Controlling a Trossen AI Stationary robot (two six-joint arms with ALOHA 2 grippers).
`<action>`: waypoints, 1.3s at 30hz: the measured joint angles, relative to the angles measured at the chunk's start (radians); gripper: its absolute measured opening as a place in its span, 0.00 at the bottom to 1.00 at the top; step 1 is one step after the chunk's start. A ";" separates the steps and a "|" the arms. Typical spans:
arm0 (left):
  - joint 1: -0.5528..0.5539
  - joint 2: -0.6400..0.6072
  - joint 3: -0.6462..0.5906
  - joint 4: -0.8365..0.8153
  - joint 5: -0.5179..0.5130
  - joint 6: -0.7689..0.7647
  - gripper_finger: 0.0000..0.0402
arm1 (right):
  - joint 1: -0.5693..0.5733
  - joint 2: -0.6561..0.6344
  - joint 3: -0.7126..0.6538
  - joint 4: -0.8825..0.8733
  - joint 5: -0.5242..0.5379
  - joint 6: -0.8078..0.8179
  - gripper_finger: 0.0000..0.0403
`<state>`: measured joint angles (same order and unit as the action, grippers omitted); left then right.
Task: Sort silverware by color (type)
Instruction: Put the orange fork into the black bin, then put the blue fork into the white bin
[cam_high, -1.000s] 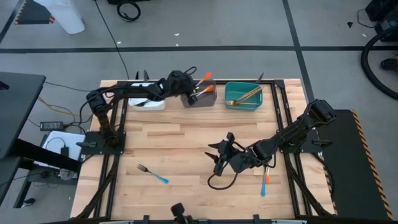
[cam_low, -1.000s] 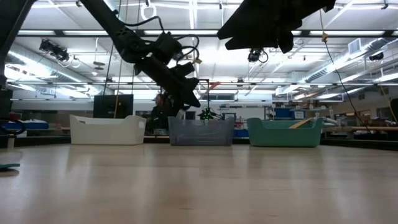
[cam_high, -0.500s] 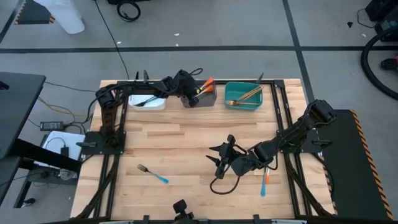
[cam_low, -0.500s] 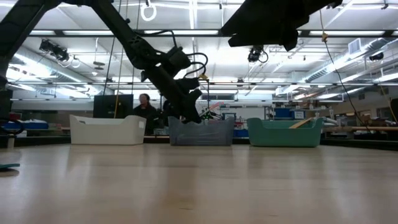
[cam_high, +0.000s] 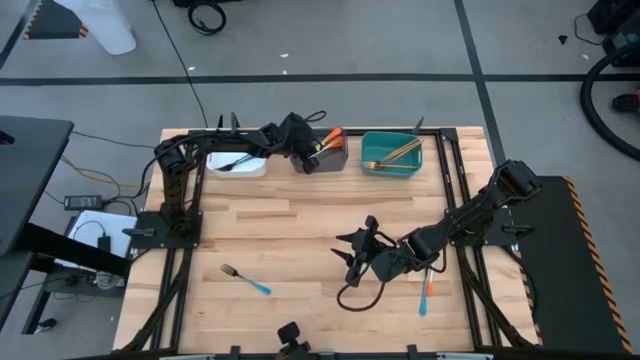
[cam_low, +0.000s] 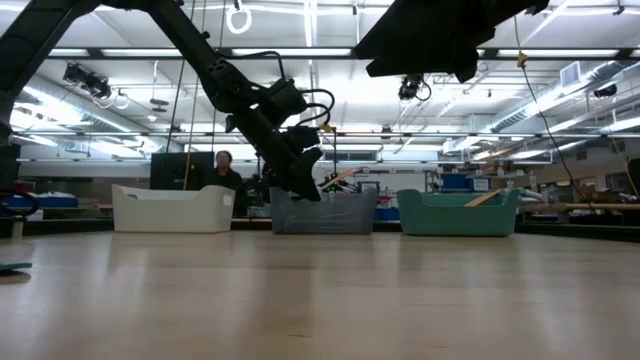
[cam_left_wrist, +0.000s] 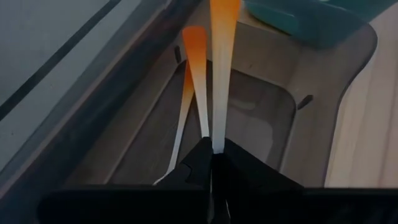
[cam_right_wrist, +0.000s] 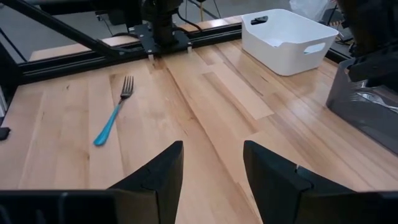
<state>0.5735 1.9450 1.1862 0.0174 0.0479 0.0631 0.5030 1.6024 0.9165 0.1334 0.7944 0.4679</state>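
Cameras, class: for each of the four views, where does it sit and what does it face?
High: overhead, straight down; both arms show.
Low: table height, facing the bins; left arm shows.
Left wrist: above the grey bin, left gripper pinching an orange-handled utensil.
Right wrist: open right gripper facing the blue-handled fork, shared with high.

Bins: three, namely white bin (cam_high: 240, 163), grey bin (cam_high: 322, 158), teal bin (cam_high: 391, 154). Loose utensils on table: three, namely blue-handled fork (cam_high: 246, 279), another blue-handled utensil and orange-handled utensil (cam_high: 428, 283). Arms: two.

Bare table (cam_high: 300, 225) lies open between the arms; 3 bins (cam_high: 390, 153) line the far edge.
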 joint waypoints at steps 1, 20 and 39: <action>0.000 0.000 0.000 0.000 0.000 0.000 0.11 | 0.000 0.000 0.000 0.000 0.000 0.000 0.44; -0.015 -0.071 -0.001 -0.055 -0.003 0.082 0.27 | 0.000 -0.001 0.001 -0.033 0.011 0.000 0.44; -0.219 -0.357 -0.001 -0.502 -0.002 0.257 0.27 | -0.026 -0.002 -0.018 0.009 -0.057 -0.023 0.44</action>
<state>0.3547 1.5883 1.1854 -0.4844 0.0463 0.3200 0.4765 1.6009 0.8989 0.1420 0.7370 0.4445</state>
